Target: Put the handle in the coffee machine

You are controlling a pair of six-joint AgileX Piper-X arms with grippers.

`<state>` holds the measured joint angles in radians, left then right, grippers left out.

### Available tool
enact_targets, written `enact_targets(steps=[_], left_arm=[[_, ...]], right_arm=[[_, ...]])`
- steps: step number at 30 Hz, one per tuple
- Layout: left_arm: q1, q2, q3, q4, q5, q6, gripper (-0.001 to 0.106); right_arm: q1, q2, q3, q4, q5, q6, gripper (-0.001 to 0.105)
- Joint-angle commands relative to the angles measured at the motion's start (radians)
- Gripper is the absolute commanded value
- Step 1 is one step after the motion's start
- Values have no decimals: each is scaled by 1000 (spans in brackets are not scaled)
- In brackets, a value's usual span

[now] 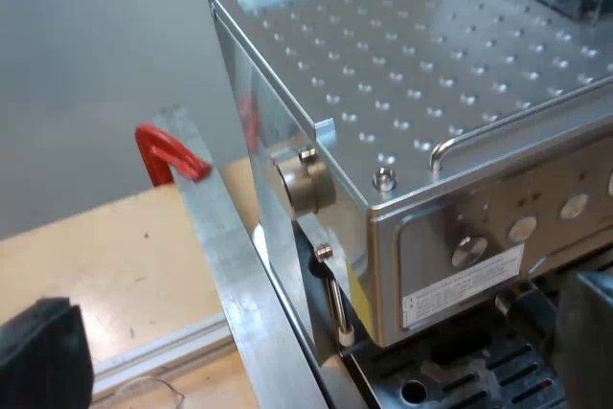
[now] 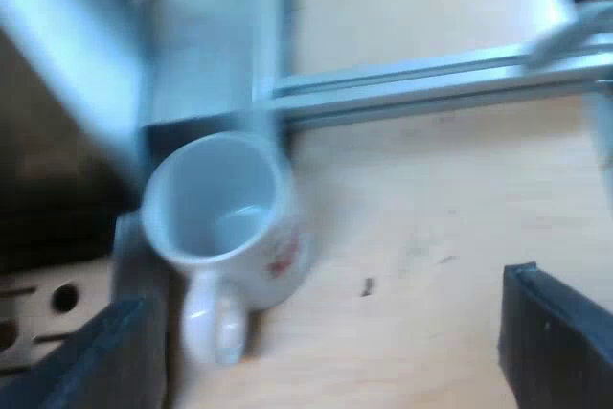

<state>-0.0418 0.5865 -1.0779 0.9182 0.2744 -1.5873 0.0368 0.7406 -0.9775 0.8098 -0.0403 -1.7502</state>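
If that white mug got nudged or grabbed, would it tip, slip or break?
The mug looks glazed ceramic, so probably stiff, slippery and breakable if dropped. It stands upright and empty on the wooden table, so a low push would likely slide it rather than tip it.

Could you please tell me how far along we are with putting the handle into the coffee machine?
Done: nothing that I can confirm. In hand: the right gripper hangs over the table by the mug, jaws wide open and empty. Remaining: gripping the handle and locking it into the front of the espresso machine.
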Motion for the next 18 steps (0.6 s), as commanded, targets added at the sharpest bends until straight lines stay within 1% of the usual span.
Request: enact_targets(steps=[1, 2, 4, 7, 13, 16, 18], left_arm=[[2, -15, -10, -4, -26, -14, 104], [2, -18, -10, -4, -26, -14, 104], [2, -86, -10, -4, -26, -12, 104], [2, -134, -10, -4, -26, -12, 104], [2, -237, 5, 4, -26, -8, 104], [2, -284, 28, 4, -26, -8, 104], [2, -348, 63, 17, -26, -8, 104]], right_arm=[[-73, -48, -12, 14, -25, -51, 73], [-106, -71, -12, 24, -25, -63, 73], [-139, -126, -12, 50, -25, -103, 73], [-144, -194, -9, 71, -25, -141, 73], [-144, -378, -9, 95, -36, -141, 73], [-144, -487, -9, 108, -74, -139, 73], [-142, -543, -9, 119, -77, -139, 73]])
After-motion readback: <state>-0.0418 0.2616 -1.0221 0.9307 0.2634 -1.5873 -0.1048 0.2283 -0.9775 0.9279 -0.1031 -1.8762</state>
